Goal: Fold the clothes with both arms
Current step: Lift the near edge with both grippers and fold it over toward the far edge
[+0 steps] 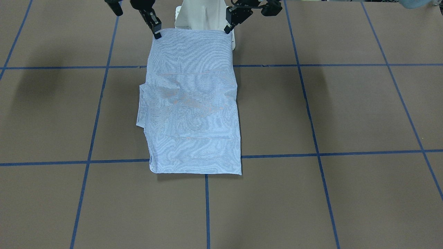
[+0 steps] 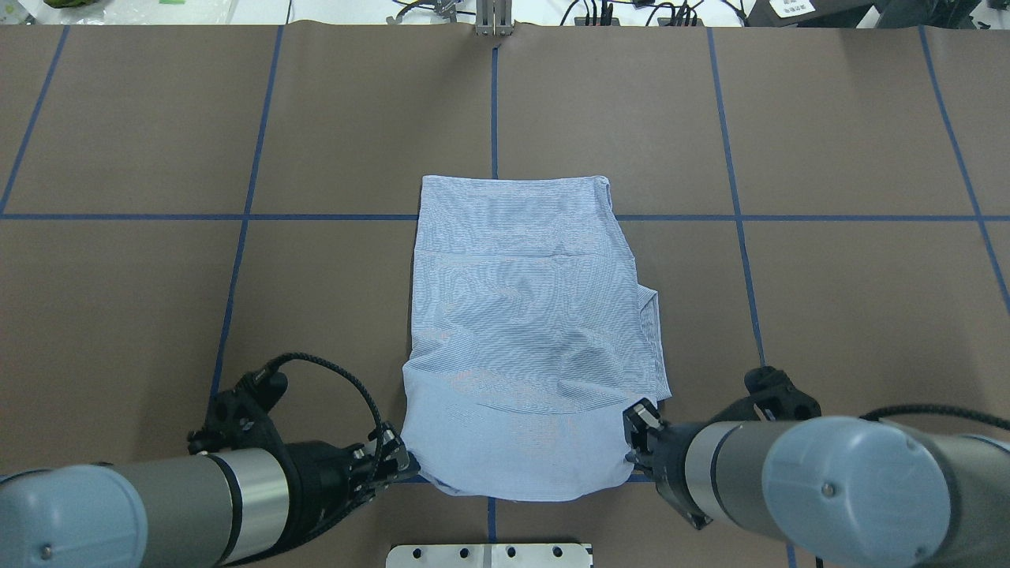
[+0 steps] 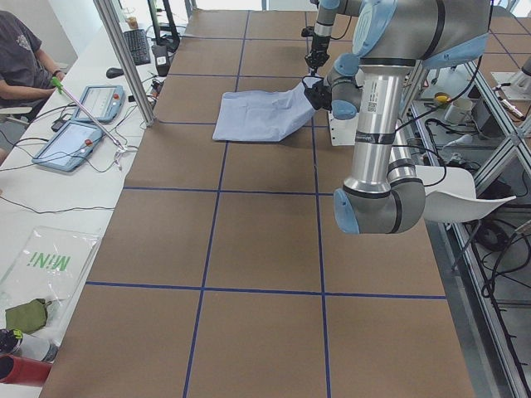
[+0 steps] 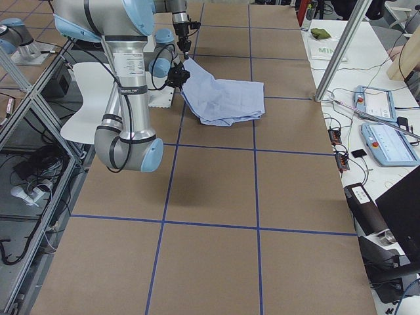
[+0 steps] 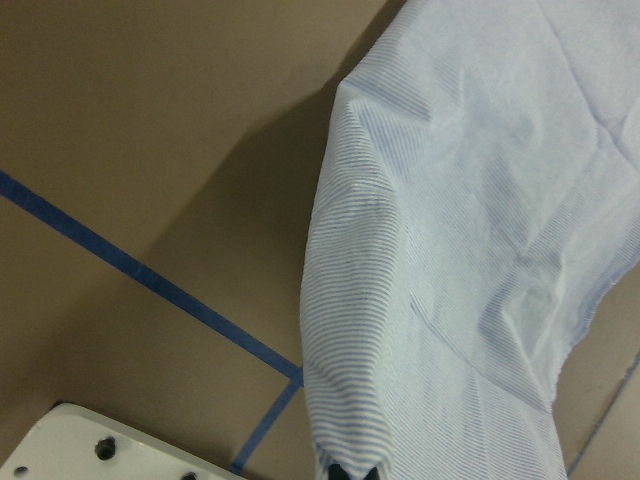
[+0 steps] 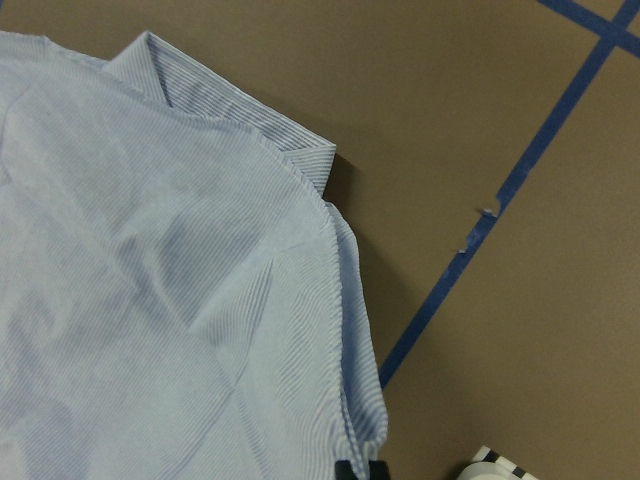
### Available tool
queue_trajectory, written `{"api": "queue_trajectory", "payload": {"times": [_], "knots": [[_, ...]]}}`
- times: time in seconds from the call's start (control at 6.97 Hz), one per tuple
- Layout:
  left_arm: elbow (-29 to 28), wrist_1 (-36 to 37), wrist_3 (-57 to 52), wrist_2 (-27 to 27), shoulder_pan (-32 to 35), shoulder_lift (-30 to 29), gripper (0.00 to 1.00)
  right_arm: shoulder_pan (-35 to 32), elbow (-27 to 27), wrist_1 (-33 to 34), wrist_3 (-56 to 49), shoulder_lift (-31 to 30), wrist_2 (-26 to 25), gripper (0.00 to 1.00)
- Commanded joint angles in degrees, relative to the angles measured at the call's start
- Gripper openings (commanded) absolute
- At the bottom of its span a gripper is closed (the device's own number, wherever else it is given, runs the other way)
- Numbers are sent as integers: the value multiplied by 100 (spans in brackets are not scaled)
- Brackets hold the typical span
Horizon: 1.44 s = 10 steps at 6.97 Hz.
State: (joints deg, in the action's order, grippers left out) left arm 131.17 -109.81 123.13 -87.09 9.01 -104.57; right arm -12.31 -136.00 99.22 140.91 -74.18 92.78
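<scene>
The shirt is light blue with very thin white stripes. It is folded into one long shape, smooth at the far end and a bit wrinkly in the middle. A small folded flap sticks out of its side.

The left end effector is pinched tight on one near corner of the shirt. The right end effector is pinched tight on the other near corner. The near edge of the shirt hangs between them, lifted up off the brown surface.

From the two end effectors the shirt slopes down and runs forward, away from them. Its far end lies flat on the surface, well ahead of both. The flap is just ahead of the right end effector. Blue tape lines cross the surface on both sides of the shirt.
</scene>
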Motion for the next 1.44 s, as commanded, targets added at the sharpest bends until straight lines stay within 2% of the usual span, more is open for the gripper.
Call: {"api": "queue_trajectory", "payload": {"times": [0.0,0.14,0.29,0.57,0.72,0.86,1.15,1.29], "knots": [[-317,528,-708,-883,1298,-674,0,-1277,815,221,-911,752,879,0],[-860,557,-973,-1124,1740,-1035,0,-1779,1238,160,-1412,895,1161,0],[-1205,523,-1280,-1135,1954,-1152,0,-2106,1756,151,-1661,1192,1425,0],[-1951,487,-1580,-1135,2349,-1643,0,-2503,2417,98,-2223,1423,1610,0],[-2529,339,-1704,-1126,2473,-1907,0,-2618,2794,-442,-2296,1432,1681,0],[-3101,-97,-1827,-1126,2561,-1996,0,-2758,3303,-934,-2427,1519,1839,0],[-4610,-1021,-2151,-1091,2806,-2425,0,-2917,4769,-1254,-3004,2299,1946,0],[-5340,-1338,-2414,-1091,3000,-2758,67,-3039,5628,-2108,-3548,2415,1946,74]]}}
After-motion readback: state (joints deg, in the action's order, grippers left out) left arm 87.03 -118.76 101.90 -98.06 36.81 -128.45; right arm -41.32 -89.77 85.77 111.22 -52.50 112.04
